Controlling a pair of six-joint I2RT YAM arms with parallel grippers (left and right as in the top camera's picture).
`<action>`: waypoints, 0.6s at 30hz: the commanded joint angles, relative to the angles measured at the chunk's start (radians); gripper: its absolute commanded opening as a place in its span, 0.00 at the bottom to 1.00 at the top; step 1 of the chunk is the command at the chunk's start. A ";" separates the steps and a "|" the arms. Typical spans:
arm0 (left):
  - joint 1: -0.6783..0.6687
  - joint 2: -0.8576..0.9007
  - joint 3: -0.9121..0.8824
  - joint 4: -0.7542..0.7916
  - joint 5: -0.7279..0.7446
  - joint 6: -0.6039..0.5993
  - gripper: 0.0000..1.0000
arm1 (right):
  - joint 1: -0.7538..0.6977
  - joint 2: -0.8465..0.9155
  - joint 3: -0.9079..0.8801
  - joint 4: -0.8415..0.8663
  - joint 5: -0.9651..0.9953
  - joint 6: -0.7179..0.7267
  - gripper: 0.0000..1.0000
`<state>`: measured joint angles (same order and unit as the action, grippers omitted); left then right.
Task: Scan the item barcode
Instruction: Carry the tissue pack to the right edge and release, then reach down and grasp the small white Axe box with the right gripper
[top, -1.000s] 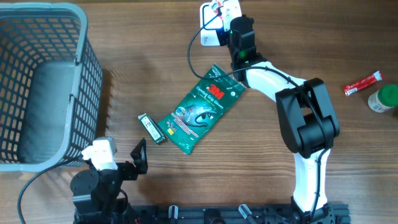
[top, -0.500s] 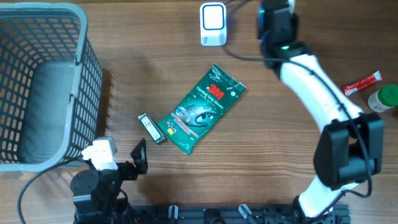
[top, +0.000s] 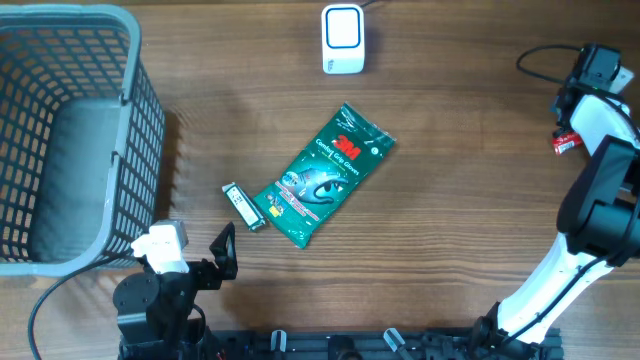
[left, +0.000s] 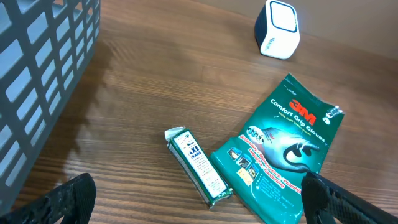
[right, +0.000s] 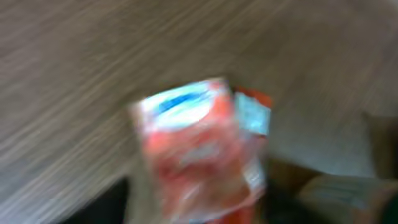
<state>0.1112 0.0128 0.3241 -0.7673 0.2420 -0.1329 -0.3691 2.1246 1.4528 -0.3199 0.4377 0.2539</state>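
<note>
The white barcode scanner (top: 342, 38) stands at the table's back middle, also seen in the left wrist view (left: 277, 28). A green 3M glove pack (top: 325, 175) and a small green box (top: 243, 206) lie mid-table. My right gripper (top: 603, 62) is at the far right edge. Its wrist view is heavily blurred and shows a red-and-white packet (right: 199, 149) between dark jaws; how the jaws stand is unreadable. My left gripper (top: 215, 255) rests at the front left, open and empty (left: 199, 211), just short of the box (left: 198, 165) and the glove pack (left: 283, 146).
A grey mesh basket (top: 130, 60) fills the left side, its wall close to my left gripper (left: 37, 56). A red sachet (top: 566, 143) pokes out from behind the right arm at the right edge.
My right arm has swung from in front of the scanner across to the far right edge, the red-and-white packet with it. The left arm and the table items have not moved.
</note>
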 joint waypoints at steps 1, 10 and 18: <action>-0.003 -0.007 -0.005 0.002 0.016 -0.002 1.00 | 0.020 -0.110 0.052 -0.008 -0.374 0.011 1.00; -0.003 -0.007 -0.005 0.002 0.016 -0.002 1.00 | 0.312 -0.262 -0.032 -0.375 -1.269 0.191 1.00; -0.003 -0.007 -0.005 0.002 0.016 -0.002 1.00 | 0.929 -0.230 -0.087 -0.203 -0.784 0.059 1.00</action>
<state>0.1112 0.0128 0.3241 -0.7673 0.2420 -0.1329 0.4194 1.8626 1.3762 -0.5751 -0.5774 0.3531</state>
